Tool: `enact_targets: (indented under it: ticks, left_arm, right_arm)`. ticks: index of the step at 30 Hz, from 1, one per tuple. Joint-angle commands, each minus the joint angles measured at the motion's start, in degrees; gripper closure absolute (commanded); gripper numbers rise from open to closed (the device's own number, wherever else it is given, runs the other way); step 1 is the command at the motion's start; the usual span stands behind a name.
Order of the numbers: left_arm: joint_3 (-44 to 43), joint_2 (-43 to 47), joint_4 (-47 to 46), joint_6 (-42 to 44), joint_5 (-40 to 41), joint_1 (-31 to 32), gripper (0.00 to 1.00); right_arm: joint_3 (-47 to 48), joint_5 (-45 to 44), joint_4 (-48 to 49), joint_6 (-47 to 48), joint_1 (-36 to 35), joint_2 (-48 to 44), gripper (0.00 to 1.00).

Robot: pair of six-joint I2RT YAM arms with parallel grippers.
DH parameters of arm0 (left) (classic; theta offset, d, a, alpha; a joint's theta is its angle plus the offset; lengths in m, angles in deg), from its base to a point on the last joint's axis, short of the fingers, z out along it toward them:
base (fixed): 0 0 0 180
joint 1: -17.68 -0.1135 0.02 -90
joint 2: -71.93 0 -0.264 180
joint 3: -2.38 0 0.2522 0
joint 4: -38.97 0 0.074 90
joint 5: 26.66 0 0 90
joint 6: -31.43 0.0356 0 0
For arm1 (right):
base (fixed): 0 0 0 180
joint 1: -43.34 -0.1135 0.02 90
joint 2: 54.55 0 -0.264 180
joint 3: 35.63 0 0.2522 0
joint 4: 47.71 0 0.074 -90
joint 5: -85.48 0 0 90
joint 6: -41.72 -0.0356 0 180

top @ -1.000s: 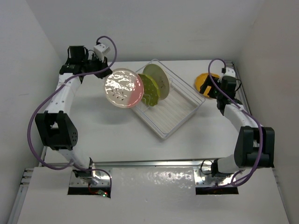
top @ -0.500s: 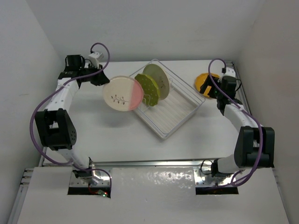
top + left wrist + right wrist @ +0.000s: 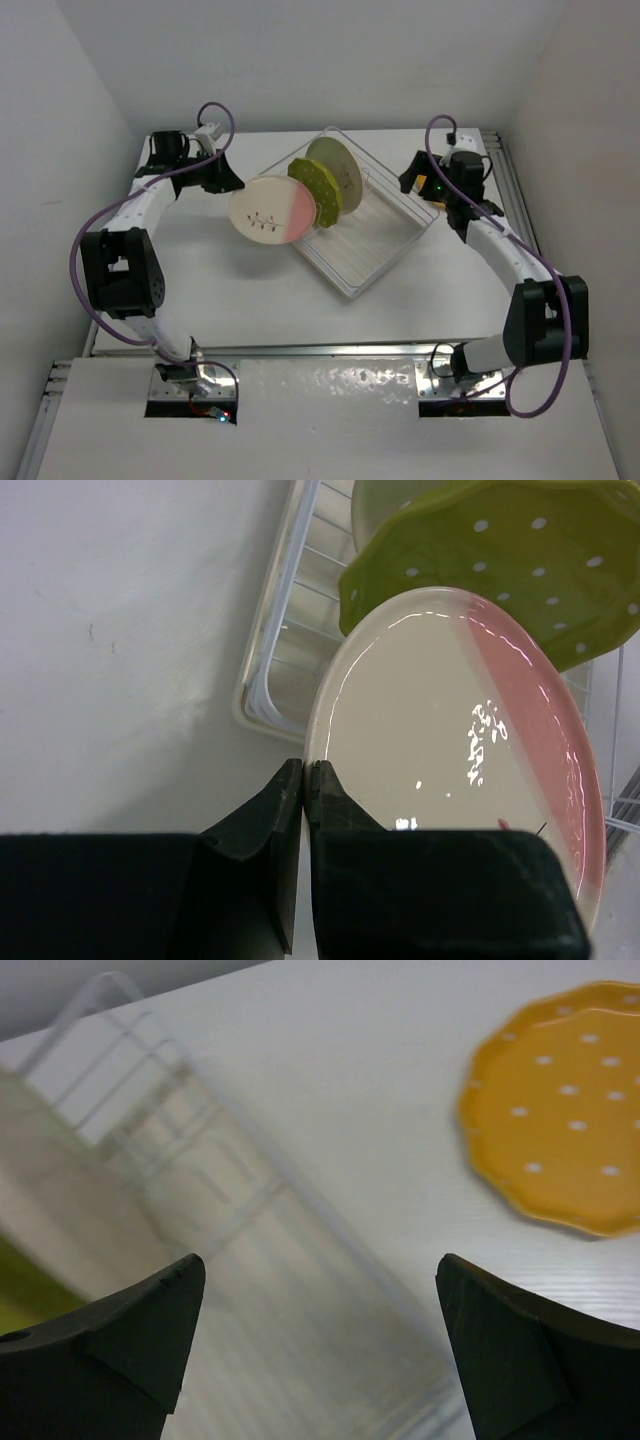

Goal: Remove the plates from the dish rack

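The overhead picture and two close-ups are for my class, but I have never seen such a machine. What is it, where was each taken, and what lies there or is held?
These are two robot arms bolted to a table. The wide picture looks down from above and behind; each close-up comes from a wrist camera. On the table stands a white wire dish rack holding a green dotted plate and a pale green plate upright. The left gripper is shut on the rim of a cream-and-pink plate, tilted by the rack's edge. The right gripper is open and empty; an orange dotted plate lies flat nearby.
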Motion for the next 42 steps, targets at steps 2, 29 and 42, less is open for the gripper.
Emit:
enact_targets:
  ticks: [2,29,42]
  left_arm:
    - [-0.26,1.41,-4.4,-0.34,-1.7,0.6,1.0]
    - [-0.7,0.09,-5.01,0.98,-1.96,0.69,1.0]
    - [0.27,0.0,-4.92,0.46,-2.14,1.3,1.0]
  right_arm:
    - [1.16,1.79,1.57,-11.97,-8.06,-6.13,0.07]
    - [0.54,11.91,11.51,-39.97,-27.67,9.49,0.37]
    - [3.44,12.08,23.03,-48.5,-30.39,19.08,0.52]
